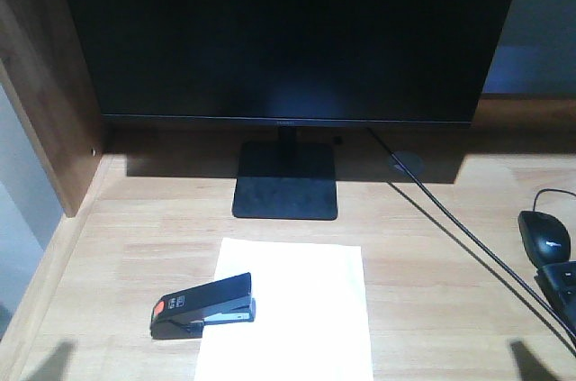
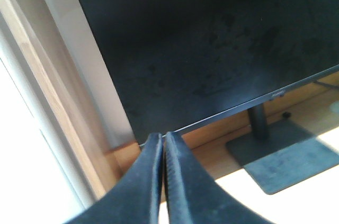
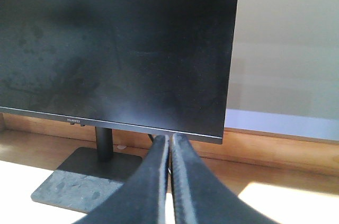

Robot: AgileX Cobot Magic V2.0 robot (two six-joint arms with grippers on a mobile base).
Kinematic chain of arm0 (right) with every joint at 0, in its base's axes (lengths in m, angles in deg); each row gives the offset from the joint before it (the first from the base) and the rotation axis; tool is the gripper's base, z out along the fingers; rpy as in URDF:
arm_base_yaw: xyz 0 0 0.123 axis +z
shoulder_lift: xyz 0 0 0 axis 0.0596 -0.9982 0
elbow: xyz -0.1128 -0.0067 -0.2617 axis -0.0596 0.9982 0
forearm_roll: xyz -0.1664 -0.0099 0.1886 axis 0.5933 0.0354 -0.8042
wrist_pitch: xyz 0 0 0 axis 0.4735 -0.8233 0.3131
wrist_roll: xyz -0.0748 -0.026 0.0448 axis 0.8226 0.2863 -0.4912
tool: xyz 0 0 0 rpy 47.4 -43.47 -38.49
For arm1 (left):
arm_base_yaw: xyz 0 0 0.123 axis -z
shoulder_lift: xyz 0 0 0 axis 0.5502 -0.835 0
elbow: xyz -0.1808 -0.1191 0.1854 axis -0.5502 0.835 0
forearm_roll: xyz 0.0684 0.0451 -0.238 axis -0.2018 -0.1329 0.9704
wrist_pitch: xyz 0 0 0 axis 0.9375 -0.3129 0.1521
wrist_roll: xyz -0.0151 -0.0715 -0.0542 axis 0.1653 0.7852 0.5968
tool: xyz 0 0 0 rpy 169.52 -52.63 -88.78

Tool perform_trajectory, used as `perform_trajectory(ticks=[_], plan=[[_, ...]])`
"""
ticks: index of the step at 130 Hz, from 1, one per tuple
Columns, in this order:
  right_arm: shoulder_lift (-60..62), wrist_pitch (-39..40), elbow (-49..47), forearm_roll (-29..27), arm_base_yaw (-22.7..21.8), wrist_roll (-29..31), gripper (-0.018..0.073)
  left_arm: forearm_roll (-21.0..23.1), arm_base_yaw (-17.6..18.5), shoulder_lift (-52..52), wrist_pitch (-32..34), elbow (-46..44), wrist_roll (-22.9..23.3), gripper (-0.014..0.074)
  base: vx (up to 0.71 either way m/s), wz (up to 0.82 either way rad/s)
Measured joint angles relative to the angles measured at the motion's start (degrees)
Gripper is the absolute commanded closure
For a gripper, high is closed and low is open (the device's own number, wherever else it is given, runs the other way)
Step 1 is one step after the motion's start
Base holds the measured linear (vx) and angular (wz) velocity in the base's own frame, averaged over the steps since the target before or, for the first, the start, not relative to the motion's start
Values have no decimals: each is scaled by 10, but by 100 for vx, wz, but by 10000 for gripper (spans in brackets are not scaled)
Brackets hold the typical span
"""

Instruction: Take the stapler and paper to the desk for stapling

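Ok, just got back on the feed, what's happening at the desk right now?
Nothing is being handled right now. The small black stapler with the orange-red patch lies on the light wood-grain desk, its front end over the left edge of the plain white sheet of paper, in front of the big black monitor. Both the left gripper and right gripper have their jaws shut, empty, facing the monitor.
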Motion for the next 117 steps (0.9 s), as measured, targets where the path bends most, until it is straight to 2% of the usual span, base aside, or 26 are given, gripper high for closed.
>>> perform_trajectory(ticks=[31,52,70,99,117], plan=[[0,0,0,0,0,0,565,25,0,6,-3,0,14,603,0,0],[0,0,0,0,0,0,565,37,-1,49,-27,12,15,603,0,0],[0,0,0,0,0,0,565,61,-27,105,-27,65,16,603,0,0],[0,0,0,0,0,0,565,68,-67,211,-18,155,18,603,0,0],[0,0,0,0,0,0,565,88,-90,252,-15,203,20,603,0,0]])
